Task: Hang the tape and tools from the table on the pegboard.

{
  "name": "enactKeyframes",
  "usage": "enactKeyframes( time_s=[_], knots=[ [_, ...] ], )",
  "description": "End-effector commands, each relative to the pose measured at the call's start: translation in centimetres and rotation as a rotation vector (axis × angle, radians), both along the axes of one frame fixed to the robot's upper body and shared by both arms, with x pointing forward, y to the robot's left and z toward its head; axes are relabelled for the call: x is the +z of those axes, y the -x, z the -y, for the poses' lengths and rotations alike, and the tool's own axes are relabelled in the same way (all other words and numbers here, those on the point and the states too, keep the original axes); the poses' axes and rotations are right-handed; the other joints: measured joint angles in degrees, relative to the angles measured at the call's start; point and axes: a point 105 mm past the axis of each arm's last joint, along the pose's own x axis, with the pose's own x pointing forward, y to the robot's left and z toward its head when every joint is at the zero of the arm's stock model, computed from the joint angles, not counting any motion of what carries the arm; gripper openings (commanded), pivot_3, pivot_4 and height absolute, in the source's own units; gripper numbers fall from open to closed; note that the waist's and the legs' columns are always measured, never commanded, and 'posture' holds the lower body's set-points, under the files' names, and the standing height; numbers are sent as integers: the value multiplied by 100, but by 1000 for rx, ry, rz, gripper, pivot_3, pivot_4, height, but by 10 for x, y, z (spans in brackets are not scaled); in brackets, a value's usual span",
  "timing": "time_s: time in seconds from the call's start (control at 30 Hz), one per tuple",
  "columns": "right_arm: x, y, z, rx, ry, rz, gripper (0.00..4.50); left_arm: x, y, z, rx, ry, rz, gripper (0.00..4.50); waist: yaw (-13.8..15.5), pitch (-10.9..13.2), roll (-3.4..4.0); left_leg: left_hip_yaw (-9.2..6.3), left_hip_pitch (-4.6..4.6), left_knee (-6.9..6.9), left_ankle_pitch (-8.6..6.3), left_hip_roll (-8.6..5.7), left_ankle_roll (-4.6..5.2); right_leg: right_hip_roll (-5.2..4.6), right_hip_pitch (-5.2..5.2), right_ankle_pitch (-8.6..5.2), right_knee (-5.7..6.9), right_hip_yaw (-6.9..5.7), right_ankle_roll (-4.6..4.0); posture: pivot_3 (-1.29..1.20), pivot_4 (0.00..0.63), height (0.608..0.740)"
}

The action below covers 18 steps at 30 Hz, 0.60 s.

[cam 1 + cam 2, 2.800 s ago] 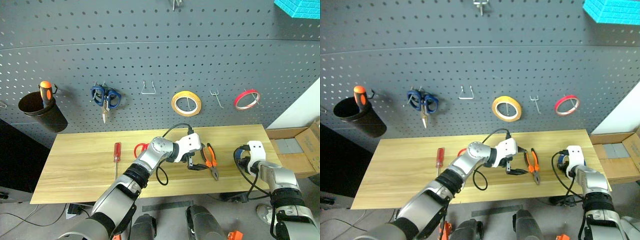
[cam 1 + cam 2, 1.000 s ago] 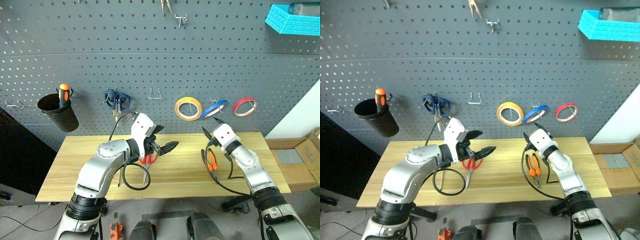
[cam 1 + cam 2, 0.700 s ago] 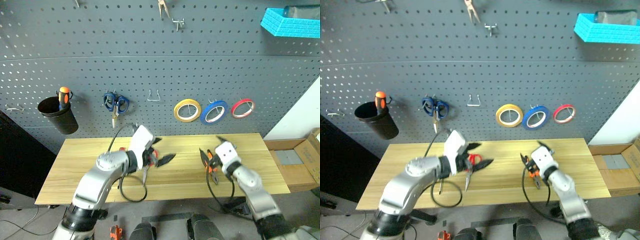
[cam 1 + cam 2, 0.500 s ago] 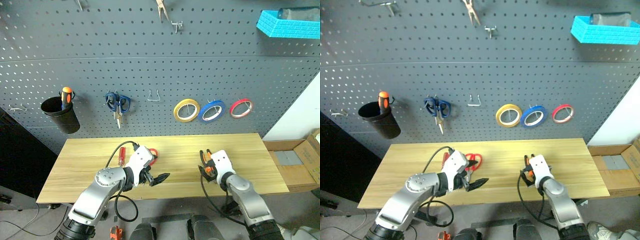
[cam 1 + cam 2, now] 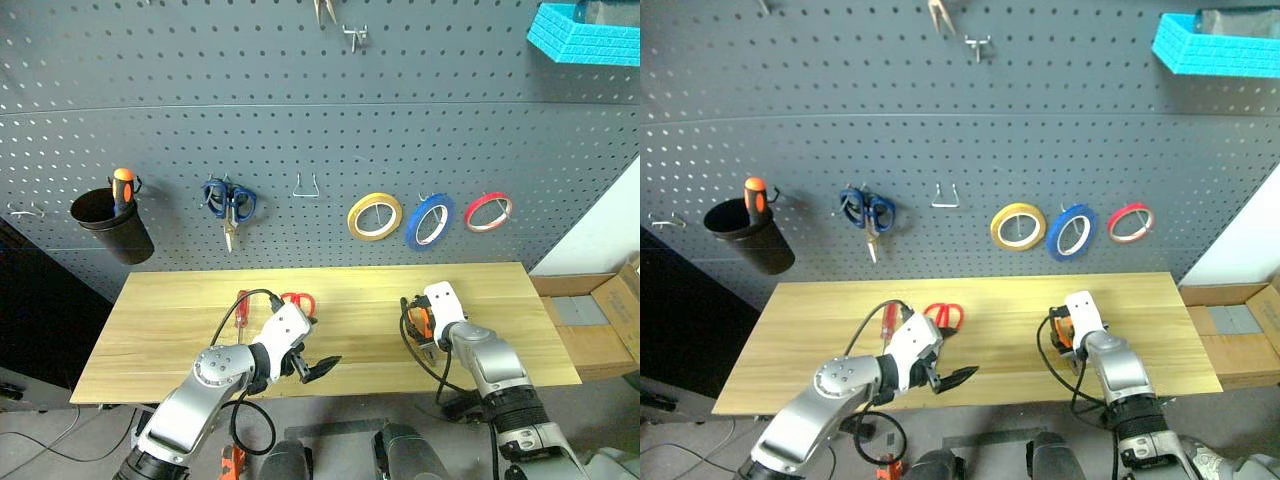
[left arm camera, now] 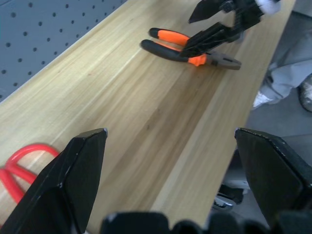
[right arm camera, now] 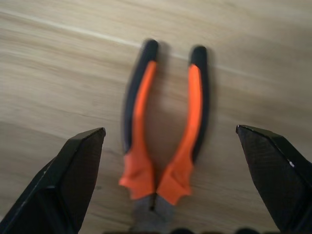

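Observation:
The blue tape [image 5: 427, 220] hangs on a hook of the dark grey pegboard [image 5: 300, 100], between a yellow and a red ring. On the light wood table [image 5: 170, 335] lie the red-handled screwdriver [image 5: 240, 306], the red-handled scissors [image 5: 297, 300] and the orange-and-black pliers [image 7: 165, 131]. My right gripper [image 5: 418, 330] hovers open just over the pliers, a finger on each side of the handles, touching nothing. Near the table's front edge my left gripper [image 5: 318, 358] is open and empty, just in front of the scissors [image 6: 22, 163].
On the board hang a black cup with an orange-handled screwdriver [image 5: 110, 222], blue-handled scissors [image 5: 228, 200], an empty wire hook [image 5: 307, 186], yellow tape [image 5: 375, 216] and red tape [image 5: 487, 211]. A turquoise basket [image 5: 585, 35] sits high at the right. A cardboard box [image 5: 600, 320] stands beyond the table's right end.
My right gripper has left the blue tape on its hook, dropped from the board to the pliers and tipped downward, open. My left gripper has sunk toward the table's front edge.

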Motion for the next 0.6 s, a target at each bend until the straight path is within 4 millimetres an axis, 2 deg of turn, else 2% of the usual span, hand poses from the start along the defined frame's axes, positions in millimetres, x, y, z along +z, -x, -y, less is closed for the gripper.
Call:
enactKeyframes(
  time_s=[0.03, 0.2, 0.33, 0.43, 0.57, 0.6],
  knots=[
    [5, -11, -8, -9, -40, 5, 4467, 14, 0, 1, 9, 19, 43, 4500, 8, 33, -2, -1, 1, -1, 0, 0, 0, -1, 0, -1, 0, -1, -1, 52, 202, 740],
    [7, -23, -18, -6, -72, -9, 4467, 18, -1, 3, 13, 29, 42, 4500, 19, 128, -6, -2, 0, 0, 0, -1, 0, -1, 0, -1, 1, -3, 0, 51, 213, 740],
    [9, -35, -14, -4, -58, -4, 4467, 17, -3, 1, 10, 17, 44, 4500, 19, 172, 0, -3, -3, -1, 0, -1, 0, -2, -2, -1, -2, -4, 0, 49, 218, 740],
    [13, -43, -7, -4, -40, 17, 3921, 18, -4, 1, 5, 16, 45, 4500, 18, 203, -2, -4, -5, -6, 0, 0, 0, -4, -3, -2, -6, -5, 0, 49, 217, 740],
    [16, -46, -5, 18, -29, 31, 2708, 19, -6, -1, 6, 15, 49, 4500, 21, 219, -6, -3, -5, -27, 0, 0, -1, -9, -6, -3, -18, -5, 2, 48, 213, 740],
    [17, -46, -5, 25, -26, 35, 2694, 20, -7, -1, 7, 15, 51, 4500, 23, 219, -6, -4, -5, -32, 0, 1, -1, -9, -6, -3, -21, -5, 2, 48, 213, 740]
  ],
)
